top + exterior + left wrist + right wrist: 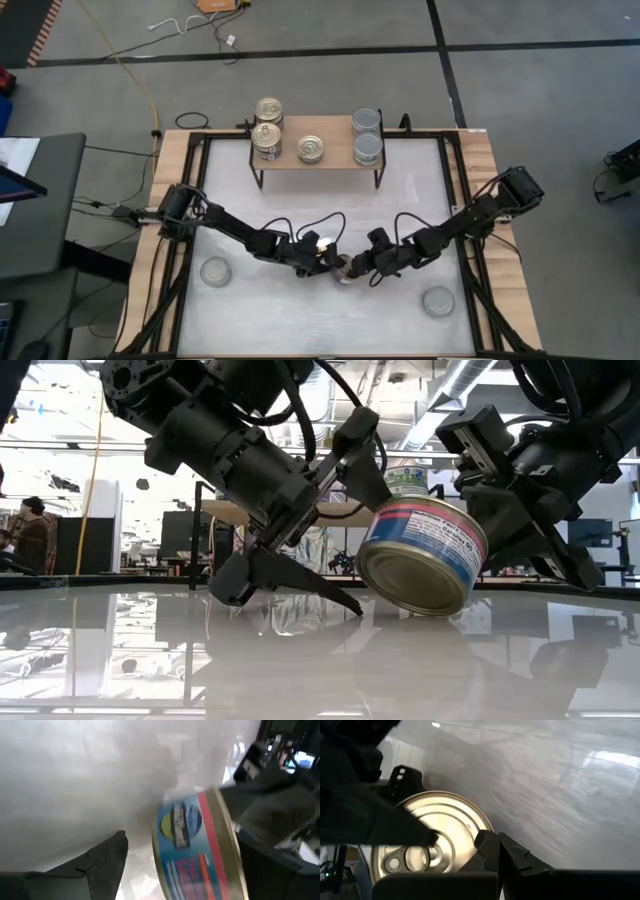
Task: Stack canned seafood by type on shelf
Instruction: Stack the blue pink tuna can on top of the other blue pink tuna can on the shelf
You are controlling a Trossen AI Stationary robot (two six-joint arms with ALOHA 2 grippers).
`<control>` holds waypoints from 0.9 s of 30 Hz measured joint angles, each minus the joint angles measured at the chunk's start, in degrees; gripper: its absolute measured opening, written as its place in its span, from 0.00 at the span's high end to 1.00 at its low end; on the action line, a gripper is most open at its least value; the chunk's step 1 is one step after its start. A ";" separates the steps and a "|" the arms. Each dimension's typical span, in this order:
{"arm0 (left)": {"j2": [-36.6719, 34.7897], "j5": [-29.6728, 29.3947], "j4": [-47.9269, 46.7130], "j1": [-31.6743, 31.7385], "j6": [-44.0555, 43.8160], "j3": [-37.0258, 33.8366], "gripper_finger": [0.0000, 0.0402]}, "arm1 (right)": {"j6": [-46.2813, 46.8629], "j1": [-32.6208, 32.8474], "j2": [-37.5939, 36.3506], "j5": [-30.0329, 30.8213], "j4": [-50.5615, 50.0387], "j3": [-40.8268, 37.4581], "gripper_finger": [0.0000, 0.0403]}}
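Left gripper (pixel 300 575) spread wide beside a tilted blue-and-red-labelled can (pixel 422 555), writing unreadable, gripped by the right gripper (pixel 372 268); five cans on the shelf (pixel 335 150).

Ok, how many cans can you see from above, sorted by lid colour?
Gold-lid cans: 4 (three on the shelf, one tilted on the table)
Silver-lid cans: 4 (two on the shelf, two on the table)
Total: 8 showing; any stacked underneath are hidden.
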 joint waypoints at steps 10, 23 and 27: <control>0.06 0.94 7.20 -1.15 -0.56 -0.11 0.20 | -2.99 0.00 -0.02 1.97 -0.30 0.96 0.95; 0.06 0.85 2.24 -1.11 -0.18 -0.09 0.37 | -3.86 0.08 -0.06 3.17 0.40 1.09 0.95; 0.04 0.92 2.22 -0.76 1.24 -0.09 0.51 | -4.14 0.17 -0.13 3.24 0.12 1.09 0.95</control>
